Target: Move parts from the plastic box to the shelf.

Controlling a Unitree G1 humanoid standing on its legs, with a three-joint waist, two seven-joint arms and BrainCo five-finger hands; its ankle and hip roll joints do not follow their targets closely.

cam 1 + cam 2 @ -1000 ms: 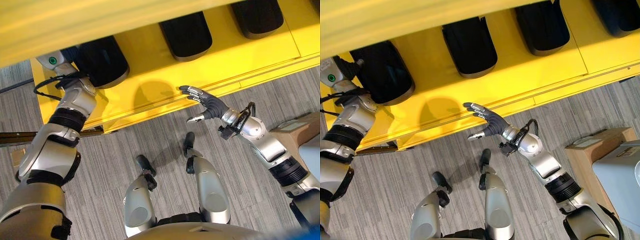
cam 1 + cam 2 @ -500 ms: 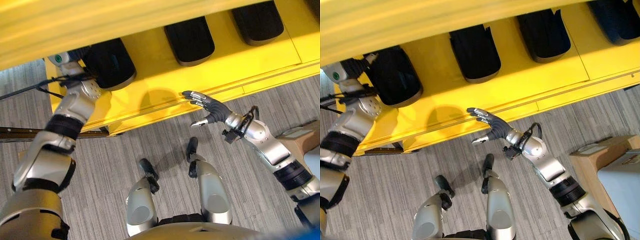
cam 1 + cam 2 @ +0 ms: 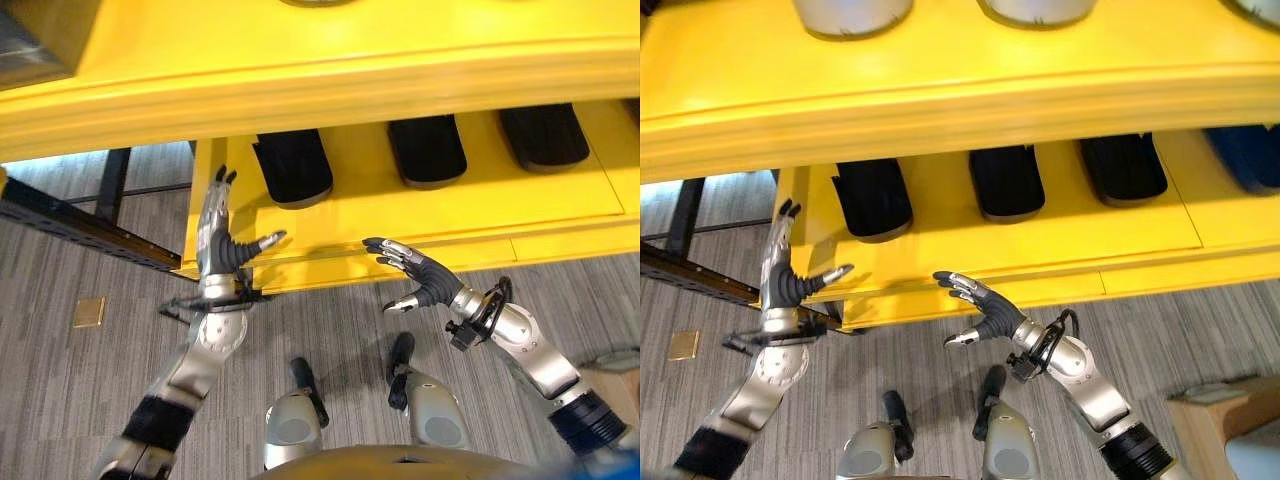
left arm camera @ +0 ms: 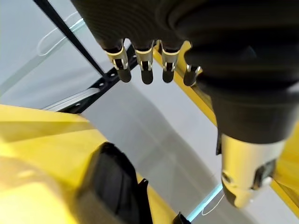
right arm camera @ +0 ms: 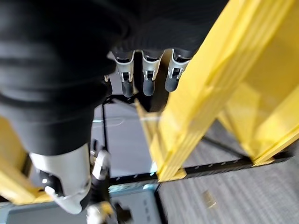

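The yellow shelf (image 3: 330, 215) has black parts lying in a row on its lower level: one at the left (image 3: 292, 167), one in the middle (image 3: 427, 150) and one to the right (image 3: 543, 135). A blue part (image 3: 1250, 160) lies further right. My left hand (image 3: 222, 248) is raised in front of the shelf's left end, open, with straight fingers (image 4: 145, 65) holding nothing. My right hand (image 3: 418, 280) hovers open just before the shelf's front edge, below the middle part, and is empty too.
Pale round metal parts stand on the upper shelf level. A black metal post of the shelf stands at the left, and a small brass plate (image 3: 88, 312) lies near it. A cardboard box (image 3: 1210, 400) stands at the lower right.
The view has shifted up the shelf. My left hand has come away from the leftmost black part and now stands open in front of the shelf. My right hand has kept its pose.
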